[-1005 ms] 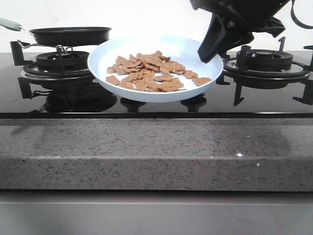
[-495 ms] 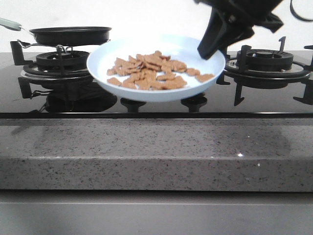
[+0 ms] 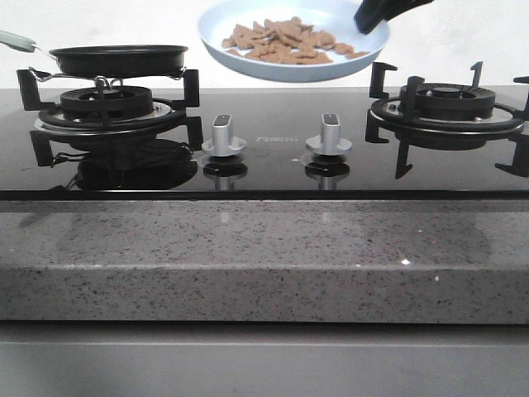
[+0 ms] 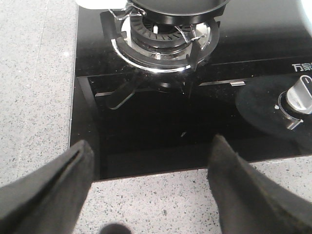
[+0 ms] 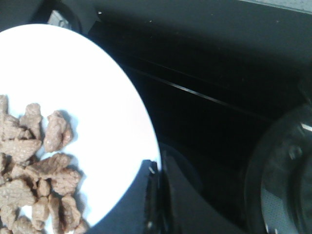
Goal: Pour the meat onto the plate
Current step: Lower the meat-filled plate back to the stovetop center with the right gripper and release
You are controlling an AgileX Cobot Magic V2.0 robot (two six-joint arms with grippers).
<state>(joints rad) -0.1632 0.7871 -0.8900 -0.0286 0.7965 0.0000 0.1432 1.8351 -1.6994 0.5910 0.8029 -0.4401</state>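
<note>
The pale blue-white plate hangs in the air high above the middle of the cooktop, close to level. A heap of light-brown meat pieces lies on it. My right gripper is shut on the plate's right rim, and only its black fingertips show in the front view. In the right wrist view the plate carries the meat, with the right gripper pinching its edge. My left gripper is open and holds nothing, over the counter's front edge by the left burner.
A black frying pan sits on the left burner; the right burner carries nothing. Two silver knobs stand on the black glass below the plate. A speckled stone counter runs along the front.
The right gripper has lifted the plate with the meat from just above the cooktop to high over it and slightly right, uncovering the two knobs.
</note>
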